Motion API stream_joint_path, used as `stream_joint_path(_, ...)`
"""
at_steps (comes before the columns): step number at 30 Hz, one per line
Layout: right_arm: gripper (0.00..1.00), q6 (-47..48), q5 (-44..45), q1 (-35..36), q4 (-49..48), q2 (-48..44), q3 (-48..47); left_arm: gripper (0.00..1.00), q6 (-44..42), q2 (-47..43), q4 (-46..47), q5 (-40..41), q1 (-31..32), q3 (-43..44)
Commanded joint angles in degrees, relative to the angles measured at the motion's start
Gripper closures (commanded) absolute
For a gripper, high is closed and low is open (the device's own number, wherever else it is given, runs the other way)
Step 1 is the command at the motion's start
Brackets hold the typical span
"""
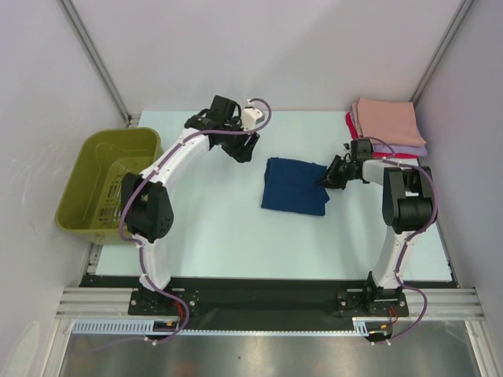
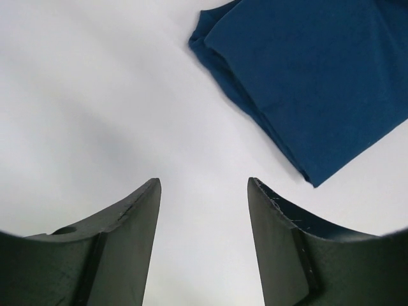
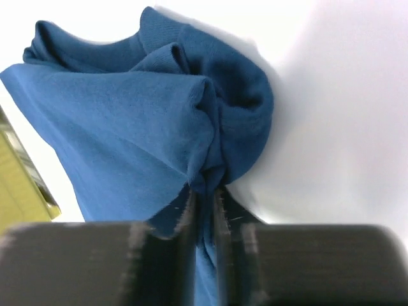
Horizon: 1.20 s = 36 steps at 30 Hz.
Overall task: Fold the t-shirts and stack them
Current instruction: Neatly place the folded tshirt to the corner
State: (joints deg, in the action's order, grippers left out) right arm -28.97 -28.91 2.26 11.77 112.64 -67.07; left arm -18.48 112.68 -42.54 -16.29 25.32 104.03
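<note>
A folded navy blue t-shirt [image 1: 295,185] lies at the middle of the table. My right gripper [image 1: 328,177] is at its right edge, shut on a bunched fold of the navy t-shirt [image 3: 159,121]; cloth is pinched between the jaws in the right wrist view. My left gripper [image 1: 242,149] hovers open to the upper left of the shirt, apart from it. In the left wrist view its fingers [image 2: 137,217] frame bare table, with the navy t-shirt [image 2: 312,76] at the upper right. Folded peach, lavender and red t-shirts [image 1: 387,126] are stacked at the back right.
An olive-green basket [image 1: 110,181] sits off the table's left edge; its corner [image 3: 22,185] shows in the right wrist view. Grey walls enclose the table at the back and sides. The stack lies just behind the right arm's wrist.
</note>
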Motion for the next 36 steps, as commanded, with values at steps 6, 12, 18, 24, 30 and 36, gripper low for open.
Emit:
stream_joint_path(6, 1.0, 4.17, 0.68, -1.65, 6.03, 1.79, -8.76, 0.37, -1.47, -6.16, -0.26, -1.37, -3.34, -1.37)
stream_joint_path(12, 1.0, 14.37, 10.52, -1.73, 20.63, 5.39, -26.4, 0.37, -2.88, -7.04, -0.7, 0.47, -5.54, -1.28)
stream_joint_path(18, 1.0, 21.84, 22.56, -1.82, 32.69, 14.17, -46.19, 0.37, -3.75, -6.51, -2.19, 1.61, -6.86, -0.49)
stream_joint_path(24, 1.0, 25.27, 28.82, -1.82, 42.36, 25.52, -75.02, 0.37, -3.58, -5.64, -3.07, 1.97, -7.3, 0.73)
stream_joint_path(30, 1.0, 30.45, 37.68, -3.3, 35.53, 22.99, -76.37, 0.37, -4.02, -4.67, -3.86, 2.93, -7.57, 1.44)
stream_joint_path(36, 1.0, 38.28, 42.44, -3.76, 30.34, 22.8, -79.44, 0.37, -4.72, -3.44, -5.79, 3.73, -8.27, 3.37)
